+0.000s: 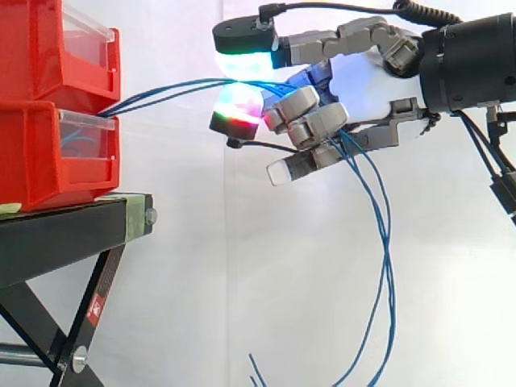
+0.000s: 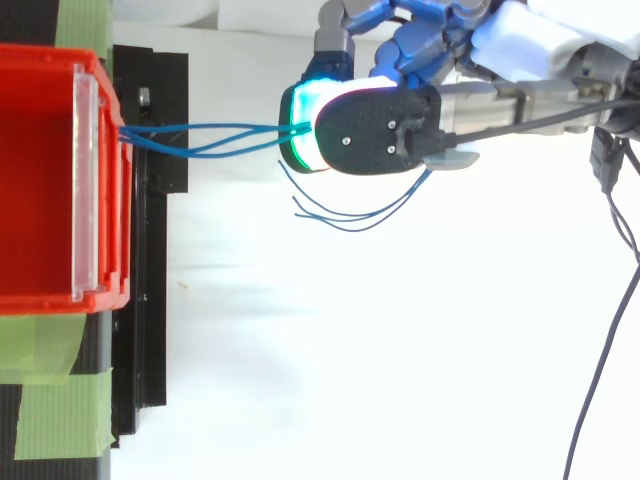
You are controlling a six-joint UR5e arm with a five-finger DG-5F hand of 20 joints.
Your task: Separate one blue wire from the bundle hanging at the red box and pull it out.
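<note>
Several thin blue wires [image 1: 169, 90] run from the gap between the stacked red bins [image 1: 48, 105] rightward, stretched nearly level. They pass between two glowing fingertips [image 1: 246, 60] of my hand [image 1: 363, 85], which pinches them a short way right of the bins. Behind the pinch the wires go through the curled fingers and hang down in long loops [image 1: 385, 266], their free ends near the bottom. In the top view the blue wires [image 2: 200, 140] leave the red bin [image 2: 50, 190] and reach the hand [image 2: 375, 125]; loose ends [image 2: 340, 212] curl below it.
The bins stand on a black stand [image 1: 72, 234] with crossed legs. Green tape [image 2: 55, 400] lies on the stand's top near the bin. A white curtain forms the background. Open room lies below and right of the stand.
</note>
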